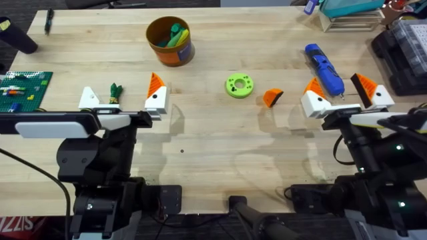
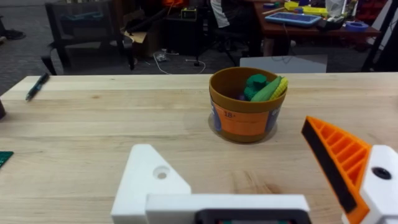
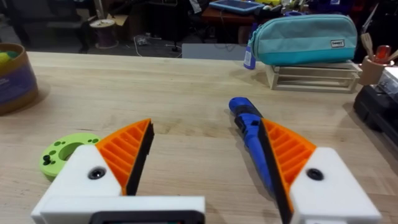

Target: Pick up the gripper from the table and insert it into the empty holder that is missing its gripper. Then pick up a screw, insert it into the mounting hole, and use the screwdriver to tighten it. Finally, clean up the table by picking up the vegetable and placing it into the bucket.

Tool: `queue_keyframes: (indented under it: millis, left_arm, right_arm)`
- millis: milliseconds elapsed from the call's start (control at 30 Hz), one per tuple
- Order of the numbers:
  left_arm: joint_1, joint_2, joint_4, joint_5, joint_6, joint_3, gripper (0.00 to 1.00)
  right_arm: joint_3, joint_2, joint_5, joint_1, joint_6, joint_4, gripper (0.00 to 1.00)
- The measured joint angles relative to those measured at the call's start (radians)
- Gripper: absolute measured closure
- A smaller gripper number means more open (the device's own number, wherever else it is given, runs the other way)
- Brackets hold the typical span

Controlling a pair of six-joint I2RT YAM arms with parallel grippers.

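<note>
The loose orange ribbed gripper (image 1: 272, 97) lies on the table right of centre. My left gripper (image 1: 122, 99) (image 2: 230, 162) is open. Its left finger is the bare white holder (image 1: 89, 99) (image 2: 152, 180); its other finger carries an orange pad (image 1: 156, 84) (image 2: 339, 158). The dark green vegetable (image 1: 115, 93) lies between these fingers. The orange-brown bucket (image 1: 170, 40) (image 2: 244, 106) stands beyond, with green and yellow pieces inside. My right gripper (image 1: 341, 92) (image 3: 205, 134) is open, both pads on. The blue screwdriver (image 1: 324, 67) (image 3: 249, 134) lies between and beyond its fingers.
A bright green ring disc (image 1: 239, 85) (image 3: 65, 154) sits mid-table. A green brick plate (image 1: 23, 90) lies at the left edge and a pen (image 1: 48, 20) at the far left. A teal pouch on a rack (image 3: 305, 37) and black cases (image 1: 407, 47) crowd the far right.
</note>
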Motion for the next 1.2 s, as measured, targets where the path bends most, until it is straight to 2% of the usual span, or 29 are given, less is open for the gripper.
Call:
queue_keyframes:
  millis: [267, 367, 467, 600, 733, 867, 1033, 1067, 1200]
  left_arm:
    - [0.000, 0.000, -0.001, 0.000, 0.004, 0.000, 0.030]
    - [0.000, 0.000, -0.010, 0.016, 0.004, 0.003, 0.030]
    - [0.000, 0.000, -0.145, 0.033, 0.004, 0.055, 0.029]
    - [0.000, 0.039, -0.343, 0.027, 0.006, 0.224, 0.028]
    - [0.000, 0.172, -0.487, 0.004, 0.010, 0.454, 0.028]
    - [0.000, 0.376, -0.638, -0.002, 0.012, 0.676, 0.028]
    - [0.000, 0.667, -0.890, -0.002, 0.015, 0.944, 0.028]
    - [0.000, 0.837, -1.037, -0.003, 0.017, 1.103, 0.028]
    - [0.000, 1.030, -1.168, -0.006, 0.019, 1.288, 0.028]
  right_arm:
    - [0.000, 0.000, 0.000, 0.000, 0.000, 0.000, 0.009]
    - [0.000, 0.002, 0.000, 0.000, -0.002, 0.064, 0.008]
    - [0.012, 0.002, -0.001, 0.000, -0.002, 0.057, 0.008]
    - [0.084, 0.034, -0.019, 0.000, 0.020, -0.070, 0.007]
    - [0.229, 0.128, -0.057, 0.000, 0.032, -0.169, 0.008]
    - [0.431, 0.281, -0.077, 0.000, 0.035, -0.329, 0.008]
    - [0.679, 0.514, -0.087, -0.002, 0.036, -0.527, 0.007]
    - [0.825, 0.657, -0.091, -0.008, 0.036, -0.642, 0.008]
    - [0.993, 0.826, -0.092, -0.010, 0.036, -0.780, 0.008]
